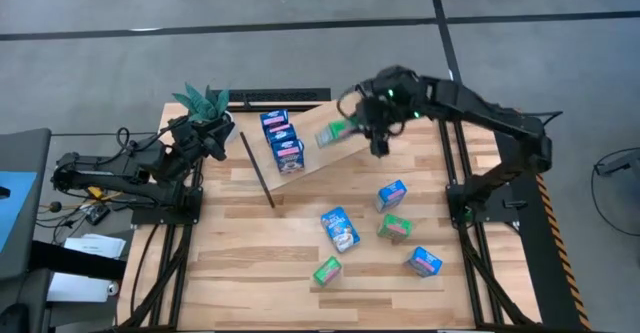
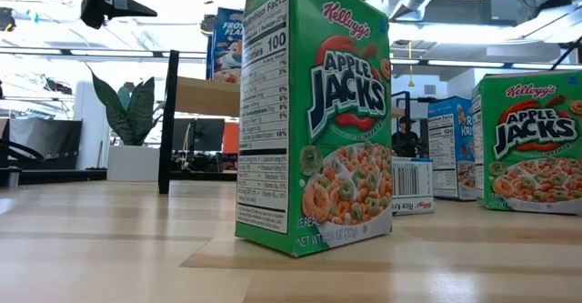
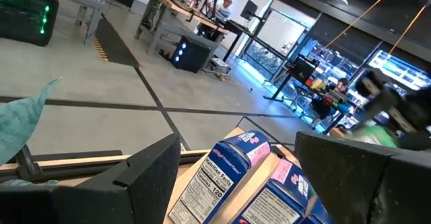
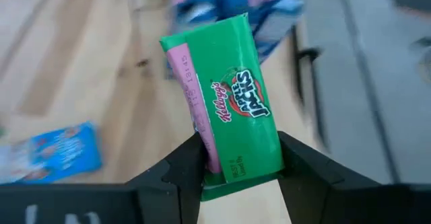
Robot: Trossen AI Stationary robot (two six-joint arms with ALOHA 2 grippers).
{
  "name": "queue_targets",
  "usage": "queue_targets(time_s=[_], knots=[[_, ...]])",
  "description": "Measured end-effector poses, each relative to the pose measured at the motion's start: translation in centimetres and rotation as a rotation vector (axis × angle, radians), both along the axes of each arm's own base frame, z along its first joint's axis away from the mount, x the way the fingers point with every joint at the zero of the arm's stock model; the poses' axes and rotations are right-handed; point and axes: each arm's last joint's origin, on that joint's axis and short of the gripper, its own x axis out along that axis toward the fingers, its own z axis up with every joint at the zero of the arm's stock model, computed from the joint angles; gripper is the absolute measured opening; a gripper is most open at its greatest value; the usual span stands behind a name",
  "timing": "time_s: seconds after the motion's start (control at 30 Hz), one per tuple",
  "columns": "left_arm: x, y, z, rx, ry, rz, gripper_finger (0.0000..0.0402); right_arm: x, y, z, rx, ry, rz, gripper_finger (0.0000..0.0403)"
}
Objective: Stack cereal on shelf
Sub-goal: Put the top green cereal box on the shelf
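Over the shelf [image 1: 315, 158] with three blue boxes [image 1: 281, 139], right gripper [image 4: 239, 173] clamps a green box [image 4: 225, 123]

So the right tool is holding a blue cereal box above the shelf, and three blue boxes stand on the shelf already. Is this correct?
Not quite: the box in the right tool is green, an Apple Jacks one, as the right wrist view shows. The rest holds: it is above the shelf, where three blue boxes already stand.
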Motion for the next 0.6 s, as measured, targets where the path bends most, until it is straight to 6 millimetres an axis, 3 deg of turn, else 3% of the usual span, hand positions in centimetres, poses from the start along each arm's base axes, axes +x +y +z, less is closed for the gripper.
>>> queue_targets(time_s=[0.27,0.6], knots=[[0.0,0.0,0.0,0.0,0.0,0.001,0.0283,3.2,-4.9,-0.3,-0.08,0.065,0.02,0.0182],[0.0,0.0,0.0,-0.007,-0.008,0.001,0.0283,7.3,-6.9,-1.9,-0.046,0.179,0.12,0.0182]])
